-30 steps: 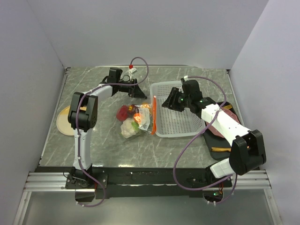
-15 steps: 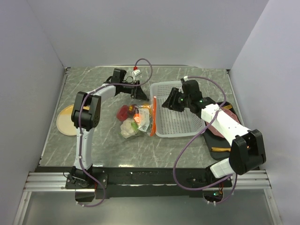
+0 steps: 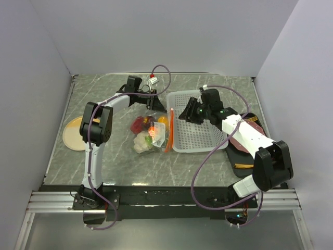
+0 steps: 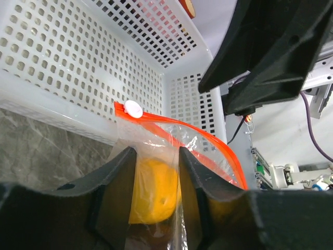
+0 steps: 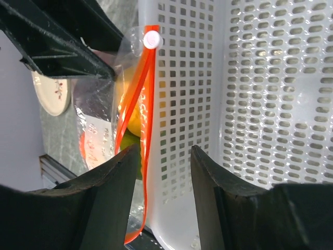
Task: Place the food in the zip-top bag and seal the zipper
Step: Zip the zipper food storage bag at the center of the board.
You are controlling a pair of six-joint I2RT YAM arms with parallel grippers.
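The clear zip-top bag lies left of the white basket, holding a white cauliflower, a red pepper, an orange and other food. Its orange-red zipper runs along the basket's left wall and stands apart in two strips in the right wrist view, with a white slider at the far end. My left gripper is open at the bag's far end, its jaws either side of the bagged orange. My right gripper is open over the basket's left wall.
A tan plate lies at the left. A dark tray with a pink slab and yellow sticks sits right of the basket, under my right arm. Walls close in the table on three sides.
My left gripper has moved right and a little nearer, onto the bag's far end. The bag and its food have shifted slightly. My right arm has barely moved.
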